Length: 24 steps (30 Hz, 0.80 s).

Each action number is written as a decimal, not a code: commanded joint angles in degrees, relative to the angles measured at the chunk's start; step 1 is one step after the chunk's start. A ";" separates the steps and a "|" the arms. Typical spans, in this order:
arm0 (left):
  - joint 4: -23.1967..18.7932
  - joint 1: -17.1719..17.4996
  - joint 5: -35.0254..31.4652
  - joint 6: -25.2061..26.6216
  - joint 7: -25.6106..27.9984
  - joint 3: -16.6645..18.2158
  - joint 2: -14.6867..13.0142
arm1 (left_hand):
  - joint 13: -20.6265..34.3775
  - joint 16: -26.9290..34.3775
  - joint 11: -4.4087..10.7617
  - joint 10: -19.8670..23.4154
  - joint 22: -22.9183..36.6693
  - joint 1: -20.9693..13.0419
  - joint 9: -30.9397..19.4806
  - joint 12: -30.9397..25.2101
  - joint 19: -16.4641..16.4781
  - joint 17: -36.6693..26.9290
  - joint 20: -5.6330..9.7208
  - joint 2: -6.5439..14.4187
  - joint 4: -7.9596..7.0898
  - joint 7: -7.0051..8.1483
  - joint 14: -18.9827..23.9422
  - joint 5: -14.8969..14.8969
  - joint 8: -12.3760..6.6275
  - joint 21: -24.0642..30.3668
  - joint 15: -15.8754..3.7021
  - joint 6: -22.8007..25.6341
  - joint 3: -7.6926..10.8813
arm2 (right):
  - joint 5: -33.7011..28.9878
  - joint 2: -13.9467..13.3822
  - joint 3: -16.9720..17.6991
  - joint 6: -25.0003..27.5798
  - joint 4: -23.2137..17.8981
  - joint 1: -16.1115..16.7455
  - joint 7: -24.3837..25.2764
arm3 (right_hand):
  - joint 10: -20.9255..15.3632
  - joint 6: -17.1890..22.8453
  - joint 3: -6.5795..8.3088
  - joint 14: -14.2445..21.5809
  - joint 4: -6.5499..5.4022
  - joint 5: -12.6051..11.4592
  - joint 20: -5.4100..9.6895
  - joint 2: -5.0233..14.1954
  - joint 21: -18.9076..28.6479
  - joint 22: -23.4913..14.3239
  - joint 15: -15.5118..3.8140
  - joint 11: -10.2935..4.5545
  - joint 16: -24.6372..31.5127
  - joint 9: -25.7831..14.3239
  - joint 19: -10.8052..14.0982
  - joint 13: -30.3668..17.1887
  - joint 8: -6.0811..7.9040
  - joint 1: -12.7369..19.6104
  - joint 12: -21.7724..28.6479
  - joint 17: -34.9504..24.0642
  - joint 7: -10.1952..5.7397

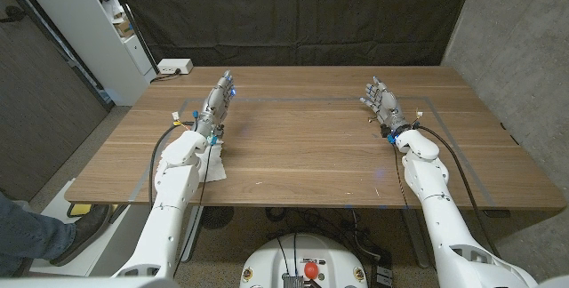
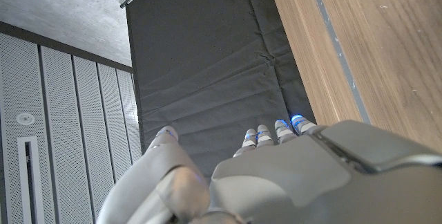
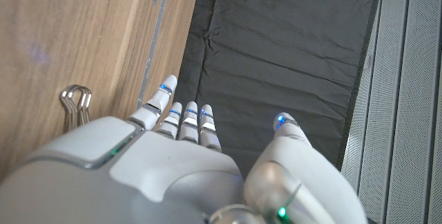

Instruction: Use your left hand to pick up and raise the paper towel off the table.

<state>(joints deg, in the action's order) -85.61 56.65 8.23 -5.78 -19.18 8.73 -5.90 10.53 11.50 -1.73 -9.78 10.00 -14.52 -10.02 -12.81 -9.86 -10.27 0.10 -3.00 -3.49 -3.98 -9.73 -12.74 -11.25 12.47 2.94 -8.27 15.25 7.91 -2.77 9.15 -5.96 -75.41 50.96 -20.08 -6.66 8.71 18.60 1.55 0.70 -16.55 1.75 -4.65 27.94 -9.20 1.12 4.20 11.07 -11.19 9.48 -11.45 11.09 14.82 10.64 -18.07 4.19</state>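
The paper towel (image 1: 214, 166) is a white crumpled sheet near the table's (image 1: 311, 155) front left edge. My left forearm lies over part of it. My left hand (image 1: 217, 101) is beyond the towel, toward the far side, with its fingers stretched out and holding nothing. In the left wrist view the left hand (image 2: 276, 182) points its fingers at the black curtain, with the table edge (image 2: 324, 65) alongside. My right hand (image 1: 380, 101) is held out at the table's right, fingers apart and holding nothing. The right hand (image 3: 179, 175) also faces the curtain.
A white power strip (image 1: 173, 67) lies at the table's back left corner. A white shelf unit (image 1: 98, 21) stands beyond it. A black curtain (image 1: 293, 12) hangs behind the table. A person's leg and shoe (image 1: 40, 235) are at the lower left, off the table.
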 commanded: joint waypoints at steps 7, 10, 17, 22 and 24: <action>-4.87 3.41 -2.11 -0.39 -0.21 1.56 0.33 | 0.23 -0.05 -0.29 0.21 0.28 -0.43 -0.08 -0.02 -4.05 -0.20 -0.57 0.42 0.30 -0.06 -2.67 0.25 -0.11 -0.30 0.32 0.56 0.45 | -1.12 1.14 1.22 0.11 -0.24 -0.15 -0.97 | -0.26 0.36 0.22 0.42 -0.15 -0.24 -0.05 0.72 -0.38 -0.29 0.05 0.03 0.57 0.08 0.76 0.10 0.21 0.09 0.38 0.10 0.00; -5.55 3.93 -1.98 -0.41 -0.67 1.80 0.20 | 0.23 -0.03 -0.28 0.32 0.28 -0.49 -0.08 -0.03 -4.01 -0.20 -0.58 0.49 0.35 -0.15 -2.54 0.29 -0.16 -0.32 0.35 0.78 0.47 | -1.26 1.20 1.27 0.25 -0.53 -0.02 -0.95 | -0.28 0.36 0.20 0.45 -0.15 -0.24 -0.05 0.74 -0.46 -0.29 0.02 0.09 0.59 0.09 0.79 0.13 0.21 0.07 0.39 0.15 0.02; -5.81 4.89 -2.10 -1.27 -1.31 2.45 -0.23 | 0.24 -0.08 -0.34 0.41 0.29 -0.60 -0.09 -0.01 -3.97 -0.20 -0.66 0.62 0.45 -0.17 -2.47 0.37 -0.12 -0.36 0.39 0.90 0.51 | -2.03 1.25 1.23 1.36 -2.37 0.89 -0.28 | -0.27 0.36 0.14 0.42 -0.18 -0.24 -0.09 0.80 -0.65 -0.29 0.09 0.09 0.59 0.11 0.87 0.20 0.20 0.01 0.39 0.25 0.02; -5.80 5.34 -2.15 -2.07 -1.92 2.69 -0.53 | 0.24 -0.10 -0.22 0.58 0.29 -0.68 -0.09 -0.02 -3.91 -0.20 -0.77 0.70 0.53 -0.22 -2.37 0.44 -0.08 -0.39 0.46 0.95 0.53 | -2.37 1.22 1.22 1.85 -3.55 1.41 -0.08 | -0.27 0.38 0.10 0.43 -0.18 -0.24 -0.09 0.81 -0.78 -0.29 0.02 0.02 0.60 0.12 0.91 0.24 0.21 -0.01 0.39 0.33 0.02; -5.75 5.45 -2.12 -2.49 -2.18 2.72 -0.58 | 0.24 -0.05 -0.19 0.61 0.30 -0.71 -0.09 -0.02 -3.89 -0.19 -0.85 0.74 0.56 -0.20 -2.19 0.47 -0.09 -0.39 0.45 1.03 0.54 | -2.45 1.25 1.25 1.96 -3.85 1.54 0.02 | -0.29 0.37 0.08 0.45 -0.17 -0.25 -0.09 0.80 -0.83 -0.29 0.05 0.08 0.61 0.13 0.92 0.25 0.20 0.00 0.40 0.36 0.03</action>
<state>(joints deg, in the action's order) -90.85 60.94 6.24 -6.84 -20.23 10.81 -6.02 10.52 11.50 -1.95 -9.55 10.00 -14.82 -10.01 -12.81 -9.85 -10.26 -0.54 -2.69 -3.24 -4.18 -9.73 -12.48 -11.25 12.37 2.94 -7.46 15.49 6.19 -1.64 10.28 -4.96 -77.30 51.58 -20.64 -6.65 8.70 18.60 1.55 0.70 -16.55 1.65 -4.35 27.49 -9.20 1.12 4.20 11.47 -10.92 10.01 -11.18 11.09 14.52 10.64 -17.57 4.20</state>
